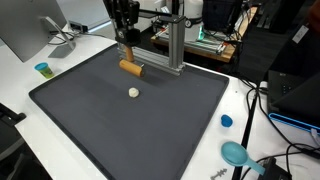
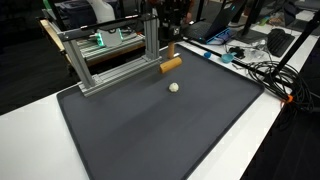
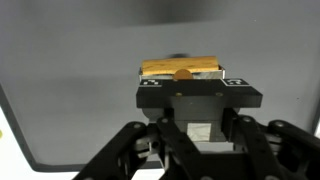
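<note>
The pincer (image 1: 128, 57) is closed on the handle of a small wooden roller (image 1: 132, 68), whose light brown roller part lies crosswise just past the two fingers. The wrist view shows this best: the roller (image 3: 180, 68) spans the gap just past the black finger pads (image 3: 151, 86), with the dark mat (image 3: 90, 60) behind it. In both exterior views the arm comes down from above and holds the roller at the mat's far side, close to the mat's edge. The roller hangs well above the mat. The mat (image 1: 150, 130) is a large dark grey sheet that covers most of the white tabletop (image 1: 18, 95). A small pale ball (image 1: 133, 92) lies on the mat, near the roller but apart from it, on the side toward the mat's middle; it shows the same way in an exterior view (image 2: 173, 87), just in front of the roller (image 2: 171, 65). A metal frame (image 1: 166, 45) of silver bars stands along the same far edge of the mat, right beside the pincer and the roller. Off the mat, a blue cup (image 1: 42, 69) stands on the tabletop beyond one far corner, and a blue cap (image 1: 226, 121) lies on the tabletop just past the mat's opposite side. A tangle of cables (image 2: 262, 72) lies off the mat past another corner in an exterior view.
</note>
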`<state>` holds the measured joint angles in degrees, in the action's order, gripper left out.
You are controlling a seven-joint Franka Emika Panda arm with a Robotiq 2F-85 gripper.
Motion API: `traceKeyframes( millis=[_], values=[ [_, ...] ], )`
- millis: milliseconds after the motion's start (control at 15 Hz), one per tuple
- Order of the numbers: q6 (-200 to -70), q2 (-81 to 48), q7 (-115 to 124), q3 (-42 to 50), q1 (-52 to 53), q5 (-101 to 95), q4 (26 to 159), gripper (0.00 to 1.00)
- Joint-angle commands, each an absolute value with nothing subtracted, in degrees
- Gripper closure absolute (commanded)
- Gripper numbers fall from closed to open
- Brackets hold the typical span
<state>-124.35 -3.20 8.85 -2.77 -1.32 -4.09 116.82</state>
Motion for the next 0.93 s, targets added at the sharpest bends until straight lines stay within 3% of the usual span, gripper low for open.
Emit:
traceKeyframes(
  millis=[0,867],
  values=[
    [-126.12,-7.42,13.11,-2.08,0.13,-3.33,113.30,0.79],
    [-125.28,-17.63,18.68,0.31,2.08,-4.79,105.65,0.79]
  ],
)
